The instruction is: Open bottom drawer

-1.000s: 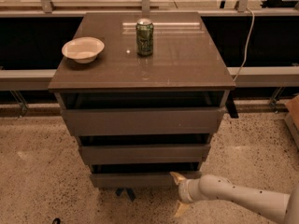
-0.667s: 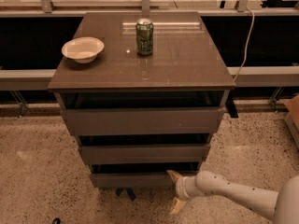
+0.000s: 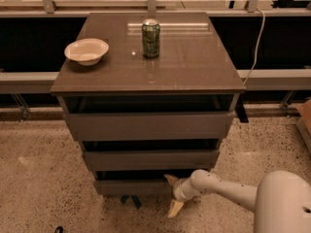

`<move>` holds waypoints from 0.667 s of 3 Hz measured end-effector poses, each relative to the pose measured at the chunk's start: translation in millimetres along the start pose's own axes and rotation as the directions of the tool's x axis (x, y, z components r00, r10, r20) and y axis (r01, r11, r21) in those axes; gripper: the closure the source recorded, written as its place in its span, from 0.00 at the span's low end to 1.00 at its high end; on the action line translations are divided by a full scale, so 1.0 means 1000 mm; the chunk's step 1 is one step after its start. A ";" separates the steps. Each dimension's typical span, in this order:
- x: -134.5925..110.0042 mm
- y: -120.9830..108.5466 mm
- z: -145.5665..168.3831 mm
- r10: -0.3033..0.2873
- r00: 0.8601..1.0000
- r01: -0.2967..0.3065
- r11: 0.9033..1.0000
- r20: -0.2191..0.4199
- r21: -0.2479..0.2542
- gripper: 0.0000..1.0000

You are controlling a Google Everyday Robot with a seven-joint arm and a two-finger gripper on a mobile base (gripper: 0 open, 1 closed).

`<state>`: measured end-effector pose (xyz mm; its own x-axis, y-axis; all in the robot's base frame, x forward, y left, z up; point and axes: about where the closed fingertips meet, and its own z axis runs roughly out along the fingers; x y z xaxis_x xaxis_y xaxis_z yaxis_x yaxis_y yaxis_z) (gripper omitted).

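**Tool at the right end of the bottom drawer's front**

The bottom drawer (image 3: 131, 187) sits lowest in the table (image 3: 194, 72), at 6 o'clock in the view. Its thin grey-brown front faces the camera, with the long axis running 9 to 3 o'clock. A dark slit shows above its upper edge. It is the narrowest of three fronts, below the mid-sized drawer front (image 3: 150, 159) and the widest drawer front (image 3: 148, 125).

The tool (image 3: 172, 194) comes in from 4 o'clock on a white arm (image 3: 228, 193). It is spread wide: one pale finger (image 3: 170, 180) lies at the front's upper edge and the other points down past the lower edge towards the floor. Whether either finger touches the front cannot be told.

On the table top, a white bowl (image 3: 86, 50) stands at 10 o'clock and a green can (image 3: 150, 38) stands upright near 12, well apart from each other. A white cable (image 3: 256, 42) hangs at 2 o'clock.

The arm's wide body is cut off at the lower right corner. A small dark shape (image 3: 131, 200) under the drawer is too dim to make out.
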<state>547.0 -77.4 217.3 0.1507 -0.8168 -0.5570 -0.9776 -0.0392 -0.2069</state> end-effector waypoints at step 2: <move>0.008 -0.010 0.032 0.013 1.000 -0.012 1.000 0.010 -0.026 0.22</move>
<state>563.1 -65.0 189.7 0.1398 -0.8115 -0.5674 -0.9828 -0.0442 -0.1790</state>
